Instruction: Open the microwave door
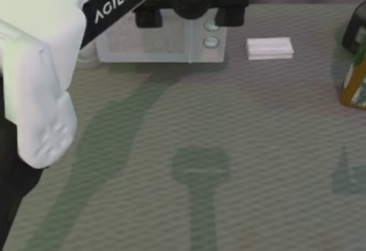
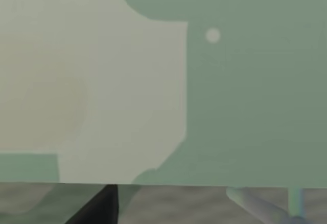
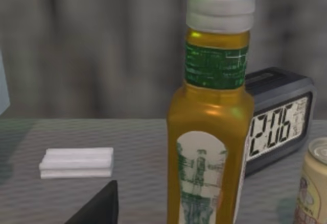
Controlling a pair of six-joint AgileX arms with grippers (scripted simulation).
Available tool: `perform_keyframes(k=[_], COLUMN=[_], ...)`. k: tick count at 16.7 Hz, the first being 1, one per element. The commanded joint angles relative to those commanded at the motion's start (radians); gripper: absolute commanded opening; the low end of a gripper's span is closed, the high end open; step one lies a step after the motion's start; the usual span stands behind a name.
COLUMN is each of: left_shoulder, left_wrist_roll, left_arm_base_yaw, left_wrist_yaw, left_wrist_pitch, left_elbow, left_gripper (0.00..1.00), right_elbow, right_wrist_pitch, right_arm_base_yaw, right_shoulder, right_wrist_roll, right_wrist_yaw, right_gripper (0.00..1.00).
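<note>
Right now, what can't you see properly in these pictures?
- Microwave top and microwave door upper part: top view, covered by the left arm and left gripper.
- Door handle: too thin to make out.
- Right gripper: not seen in the top view.
- Clock: right wrist view, partly behind the yellow bottle.
- Can: cut off by the edge.

We see the pale grey-white microwave [image 1: 163, 45] with its speckled grey microwave door [image 1: 143, 40] and silver knobs [image 1: 211, 42], a white block [image 1: 270, 48], an amber bottle [image 3: 209, 127] with green label, and a black clock [image 3: 278, 119].
</note>
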Motion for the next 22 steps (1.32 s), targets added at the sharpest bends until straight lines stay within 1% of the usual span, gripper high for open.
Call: perform_keyframes(k=[4,17,18,22], left_shoulder=[0.005,0.005,0.005,0.005], left_wrist_roll=[0.002,0.002,0.002,0.002], left_arm_base_yaw=[0.002,0.002,0.002,0.002], left_wrist_yaw=[0.001,0.001,0.001,0.001], left_wrist_pitch=[0.009,0.009,0.009,0.009], left_elbow=[-0.005,-0.005,-0.005,-0.005], left_gripper=[1.0,0.02,0.0,0.0], right_elbow=[0.0,0.0,0.0,0.0], right_wrist_pitch=[0.0,0.0,0.0,0.0], right_arm_base_yaw=[0.0,0.0,0.0,0.0], right_shoulder=[0.0,0.0,0.0,0.0], right_wrist_roll=[0.0,0.0,0.0,0.0], right_wrist_yaw=[0.0,0.0,0.0,0.0], right_gripper=[1.0,1.0,1.0,1.0])
